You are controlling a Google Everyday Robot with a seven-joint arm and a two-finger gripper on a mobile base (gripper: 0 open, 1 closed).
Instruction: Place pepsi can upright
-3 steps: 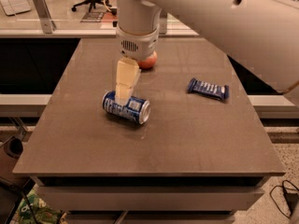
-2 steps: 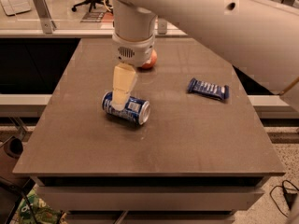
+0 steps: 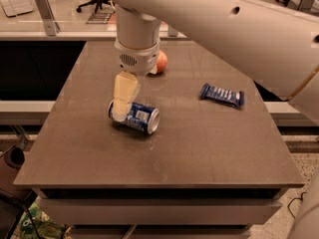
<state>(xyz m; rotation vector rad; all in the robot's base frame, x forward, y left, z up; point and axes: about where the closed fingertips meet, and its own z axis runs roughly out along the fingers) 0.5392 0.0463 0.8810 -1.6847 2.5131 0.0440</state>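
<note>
Pincer (image 3: 121,113) lowered to lying pepsi can (image 3: 143,117) end, wrist pointing down

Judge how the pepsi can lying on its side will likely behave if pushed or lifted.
The pepsi can lies on its side on the flat table, so a push would probably roll it. Its smooth metal wall looks slippery and may slip from a loose hold. The gripper sits at one end, so lifting there could tilt it.
</note>
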